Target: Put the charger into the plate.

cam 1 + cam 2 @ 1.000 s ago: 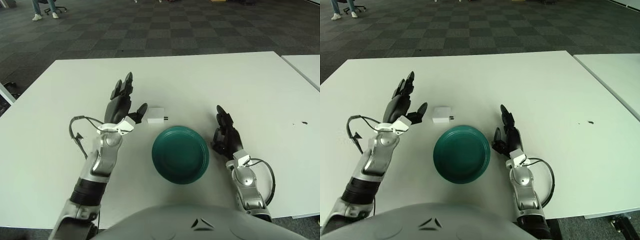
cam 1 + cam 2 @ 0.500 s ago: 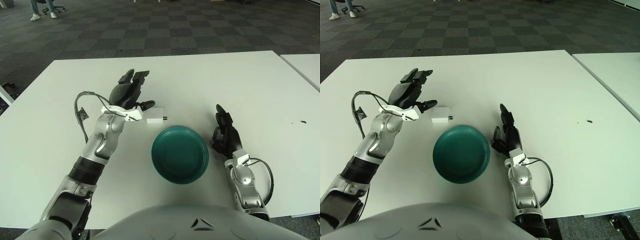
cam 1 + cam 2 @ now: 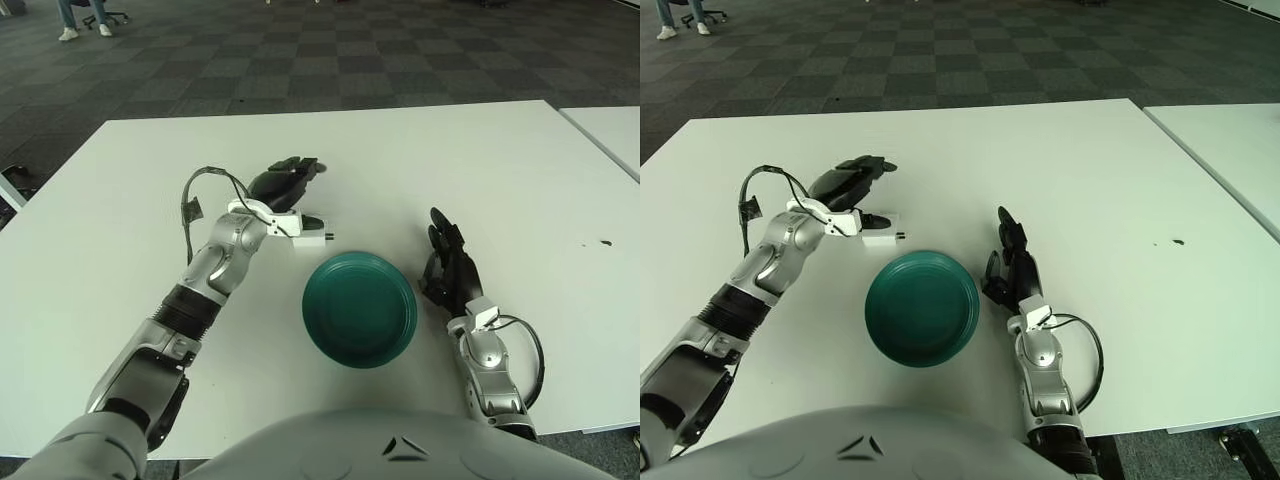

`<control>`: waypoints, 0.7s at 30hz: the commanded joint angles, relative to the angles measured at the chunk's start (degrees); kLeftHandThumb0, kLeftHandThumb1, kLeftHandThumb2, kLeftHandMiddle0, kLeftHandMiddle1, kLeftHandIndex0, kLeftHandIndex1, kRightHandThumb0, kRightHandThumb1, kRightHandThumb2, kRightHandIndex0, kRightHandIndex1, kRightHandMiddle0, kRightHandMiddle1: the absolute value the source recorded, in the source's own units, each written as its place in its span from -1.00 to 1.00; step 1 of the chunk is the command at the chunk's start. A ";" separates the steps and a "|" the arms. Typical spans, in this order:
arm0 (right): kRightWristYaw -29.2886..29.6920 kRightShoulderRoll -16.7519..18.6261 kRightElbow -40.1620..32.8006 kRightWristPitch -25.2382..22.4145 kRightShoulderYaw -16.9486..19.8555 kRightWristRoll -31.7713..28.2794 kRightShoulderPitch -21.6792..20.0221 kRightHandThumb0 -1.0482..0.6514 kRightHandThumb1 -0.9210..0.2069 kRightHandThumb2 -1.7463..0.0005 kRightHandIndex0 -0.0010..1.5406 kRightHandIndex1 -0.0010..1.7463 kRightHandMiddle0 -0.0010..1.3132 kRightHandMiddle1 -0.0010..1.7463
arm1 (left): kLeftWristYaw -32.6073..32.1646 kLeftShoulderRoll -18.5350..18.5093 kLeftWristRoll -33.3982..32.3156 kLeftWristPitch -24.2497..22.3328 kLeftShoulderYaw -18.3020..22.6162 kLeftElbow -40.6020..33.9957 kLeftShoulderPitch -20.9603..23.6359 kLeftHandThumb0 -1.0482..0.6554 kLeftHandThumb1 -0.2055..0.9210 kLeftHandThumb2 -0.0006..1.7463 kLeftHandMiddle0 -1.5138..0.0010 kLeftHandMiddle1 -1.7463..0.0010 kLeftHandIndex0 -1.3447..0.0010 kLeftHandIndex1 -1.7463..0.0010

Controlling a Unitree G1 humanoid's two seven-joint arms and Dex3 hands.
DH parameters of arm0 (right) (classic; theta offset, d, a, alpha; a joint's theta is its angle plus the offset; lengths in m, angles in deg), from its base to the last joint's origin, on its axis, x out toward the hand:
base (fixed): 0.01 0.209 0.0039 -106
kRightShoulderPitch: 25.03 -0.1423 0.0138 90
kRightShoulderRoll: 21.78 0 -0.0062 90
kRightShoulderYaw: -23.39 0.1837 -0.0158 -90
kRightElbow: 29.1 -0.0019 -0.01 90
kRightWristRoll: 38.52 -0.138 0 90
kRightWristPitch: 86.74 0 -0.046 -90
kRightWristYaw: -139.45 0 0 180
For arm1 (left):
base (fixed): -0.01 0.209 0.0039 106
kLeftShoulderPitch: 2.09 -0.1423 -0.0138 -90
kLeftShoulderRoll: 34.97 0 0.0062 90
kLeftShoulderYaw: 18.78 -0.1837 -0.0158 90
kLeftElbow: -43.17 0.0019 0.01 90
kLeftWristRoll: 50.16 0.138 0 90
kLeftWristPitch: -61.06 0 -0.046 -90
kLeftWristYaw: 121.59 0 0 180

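The white charger [image 3: 311,238] lies on the white table, just beyond the far-left rim of the dark green plate [image 3: 360,308]. The plate holds nothing. My left hand [image 3: 300,195] reaches in from the left and hovers right over the charger, palm down. Its fingers are spread, its thumb is close above the charger's top, and it partly hides the charger's left end. My right hand [image 3: 447,262] hovers above the table just right of the plate, fingers relaxed and holding nothing.
The white table [image 3: 520,170] extends far and right. A second white table [image 3: 612,125] stands at the right edge. A small dark mark [image 3: 606,243] is on the table at the right. Carpeted floor lies beyond the far edge.
My left hand has swung right and forward, and turned from upright beside the charger to palm-down over it. The charger, plate and right hand have stayed in place.
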State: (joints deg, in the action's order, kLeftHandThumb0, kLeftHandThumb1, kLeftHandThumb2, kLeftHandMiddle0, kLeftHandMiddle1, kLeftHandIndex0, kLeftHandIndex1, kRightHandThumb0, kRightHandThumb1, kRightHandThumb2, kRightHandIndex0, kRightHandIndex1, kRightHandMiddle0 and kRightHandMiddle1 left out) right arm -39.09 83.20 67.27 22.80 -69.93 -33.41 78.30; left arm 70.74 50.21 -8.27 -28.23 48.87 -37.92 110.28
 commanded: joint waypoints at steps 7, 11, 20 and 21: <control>-1.82 2.02 3.75 -4.64 -0.78 -3.12 2.31 -0.99 -1.00 -0.13 -0.90 -1.00 -1.00 -0.77 | 5.43 0.69 -0.96 2.68 -4.30 7.75 4.00 -1.00 1.00 -0.65 0.69 1.00 1.00 0.08; -2.24 2.18 3.65 -5.12 -0.69 -3.88 2.29 -0.99 -1.00 -0.12 -0.91 -1.00 -1.00 -0.80 | 5.25 0.83 -1.28 4.07 -4.79 9.94 4.80 -1.00 1.00 -0.64 0.69 1.00 1.00 0.12; -1.86 2.63 2.80 -7.26 -0.49 -4.31 2.46 -0.96 -1.00 -0.12 -0.92 -1.00 -1.00 -0.83 | 5.82 2.08 -4.16 7.20 -4.93 14.66 5.45 -1.00 1.00 -0.65 0.69 1.00 1.00 0.20; -1.76 2.70 2.85 -7.25 -0.46 -4.26 2.44 -0.96 -1.00 -0.12 -0.92 -1.00 -1.00 -0.83 | 5.78 2.19 -4.40 7.39 -4.93 15.01 5.44 -1.00 1.00 -0.65 0.69 1.00 1.00 0.20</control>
State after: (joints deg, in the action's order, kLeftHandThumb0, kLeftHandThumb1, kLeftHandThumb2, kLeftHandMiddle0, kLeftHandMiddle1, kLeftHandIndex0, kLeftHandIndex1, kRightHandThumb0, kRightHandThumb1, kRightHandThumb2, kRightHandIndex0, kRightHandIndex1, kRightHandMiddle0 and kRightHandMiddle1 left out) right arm -40.98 85.08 66.85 20.39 -69.98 -37.37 77.91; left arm 76.27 52.45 -11.86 -21.70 44.07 -24.32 114.54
